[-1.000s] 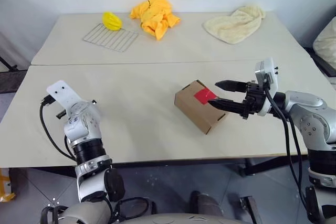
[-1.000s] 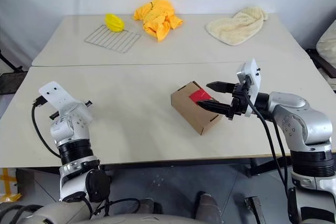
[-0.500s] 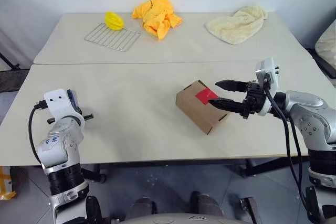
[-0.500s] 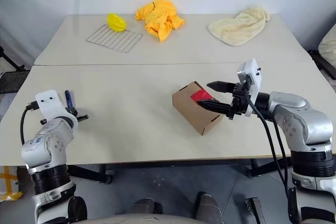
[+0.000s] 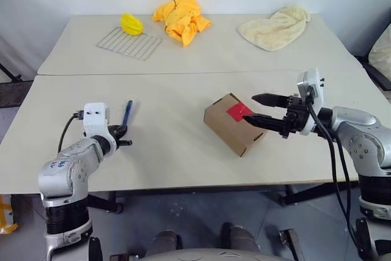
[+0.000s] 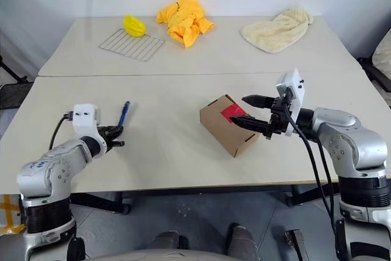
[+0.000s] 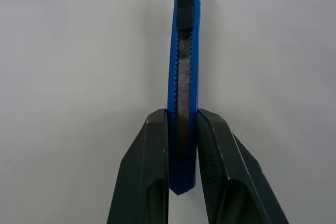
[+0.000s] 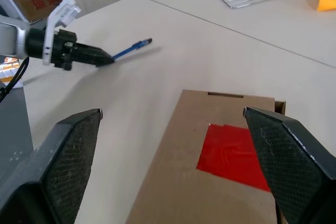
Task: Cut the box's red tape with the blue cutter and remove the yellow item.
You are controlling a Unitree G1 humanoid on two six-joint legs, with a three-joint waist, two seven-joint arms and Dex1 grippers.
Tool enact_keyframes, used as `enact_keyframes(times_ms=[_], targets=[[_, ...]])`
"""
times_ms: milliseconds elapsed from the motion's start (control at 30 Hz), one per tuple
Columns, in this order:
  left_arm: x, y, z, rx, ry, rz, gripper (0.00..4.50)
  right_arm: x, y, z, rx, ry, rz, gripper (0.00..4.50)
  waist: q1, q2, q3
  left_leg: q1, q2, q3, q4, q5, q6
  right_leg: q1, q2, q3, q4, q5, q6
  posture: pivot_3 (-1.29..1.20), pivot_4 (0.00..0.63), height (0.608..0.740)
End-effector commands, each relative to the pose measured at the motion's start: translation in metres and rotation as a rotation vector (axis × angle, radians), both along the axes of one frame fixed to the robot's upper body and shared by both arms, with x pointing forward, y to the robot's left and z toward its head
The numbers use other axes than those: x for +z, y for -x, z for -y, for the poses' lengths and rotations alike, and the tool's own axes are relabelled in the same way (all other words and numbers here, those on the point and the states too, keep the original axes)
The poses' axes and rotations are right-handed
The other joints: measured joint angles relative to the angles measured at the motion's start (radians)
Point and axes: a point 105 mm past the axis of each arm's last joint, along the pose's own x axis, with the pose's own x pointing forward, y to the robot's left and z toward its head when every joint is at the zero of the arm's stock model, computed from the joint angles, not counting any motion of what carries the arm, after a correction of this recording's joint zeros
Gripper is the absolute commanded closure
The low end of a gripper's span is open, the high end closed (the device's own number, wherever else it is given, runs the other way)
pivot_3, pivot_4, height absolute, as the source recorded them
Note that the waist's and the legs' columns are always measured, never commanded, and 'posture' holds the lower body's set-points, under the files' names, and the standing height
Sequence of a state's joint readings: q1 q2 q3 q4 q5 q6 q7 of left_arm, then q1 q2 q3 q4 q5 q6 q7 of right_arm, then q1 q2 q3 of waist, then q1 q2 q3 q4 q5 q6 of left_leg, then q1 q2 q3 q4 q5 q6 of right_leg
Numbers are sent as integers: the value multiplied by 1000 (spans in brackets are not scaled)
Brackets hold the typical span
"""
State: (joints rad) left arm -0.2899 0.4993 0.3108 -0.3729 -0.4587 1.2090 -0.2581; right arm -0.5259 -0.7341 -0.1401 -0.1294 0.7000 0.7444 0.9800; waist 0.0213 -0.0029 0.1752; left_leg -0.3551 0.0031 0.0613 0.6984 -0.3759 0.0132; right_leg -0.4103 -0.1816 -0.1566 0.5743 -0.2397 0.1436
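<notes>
Wrist view shows left gripper (image 7: 182, 145) clamping blue cutter (image 7: 183, 82); right gripper (image 5: 261, 109) spread wide.

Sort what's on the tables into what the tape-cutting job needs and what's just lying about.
Job:
- box
- red tape
- blue cutter, clamped in the left gripper

Lying about:
- wire rack
- lemon-shaped object
- orange cloth
- cream towel

I count 1 box (image 5: 235, 123) at centre right of the frame, bearing 1 red tape (image 5: 239, 112) patch. 1 blue cutter (image 5: 127, 112) sits at middle left. Along the top: 1 wire rack (image 5: 129, 42), 1 lemon-shaped yellow object (image 5: 130, 24), 2 cloths, 1 orange (image 5: 180, 18) and 1 cream (image 5: 273, 27). 2 surfaces (image 5: 183, 145) meet.
</notes>
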Motion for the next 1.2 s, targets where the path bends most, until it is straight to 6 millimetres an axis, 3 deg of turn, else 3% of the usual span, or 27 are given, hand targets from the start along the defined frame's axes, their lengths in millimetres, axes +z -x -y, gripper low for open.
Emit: enact_keyframes(times_ms=[33,267,400,533,667,833,1000,1200], targets=[[-1,22,21,-252,-86,-12,4038,18,8,4,-2,-10,68,0,0,0,0,0,0,0,0,0,0,0,0,0,0,0,0,0,150,740],[-23,51,32,-627,-376,-15,4038,28,28,-18,93,51,95,0,3,3,2,0,1,1,0,-1,-1,0,0,1,0,-1,-1,0,150,740],[-27,44,37,-760,-560,91,4038,20,44,-38,170,174,80,0,6,7,1,0,1,1,-1,-2,-1,-1,0,1,-1,-1,-2,0,150,740],[-23,44,56,-864,-559,173,4038,5,62,-64,266,288,66,0,8,8,1,0,1,1,0,-2,0,-1,0,1,0,-1,-2,0,150,740],[-24,51,69,-954,-572,223,4038,-21,63,-74,268,432,60,845,7,8,1,-1,1,1,0,-2,1,-1,0,0,0,-1,-1,0,150,740],[-16,54,85,-987,-509,343,4038,-35,64,-86,297,465,76,2620,5,8,1,-1,0,1,0,-3,2,-2,0,0,-1,-1,-1,0,150,740],[-25,60,95,-1110,-601,392,4038,-56,58,-104,330,532,130,4414,1,7,2,-1,1,2,0,-3,2,-2,0,-1,-1,-1,-1,0,150,740],[-35,60,93,-1138,-676,383,4038,-72,51,-110,352,620,170,4463,3,7,2,-1,1,2,0,-3,2,-2,0,-1,-1,-1,-1,0,150,740]])
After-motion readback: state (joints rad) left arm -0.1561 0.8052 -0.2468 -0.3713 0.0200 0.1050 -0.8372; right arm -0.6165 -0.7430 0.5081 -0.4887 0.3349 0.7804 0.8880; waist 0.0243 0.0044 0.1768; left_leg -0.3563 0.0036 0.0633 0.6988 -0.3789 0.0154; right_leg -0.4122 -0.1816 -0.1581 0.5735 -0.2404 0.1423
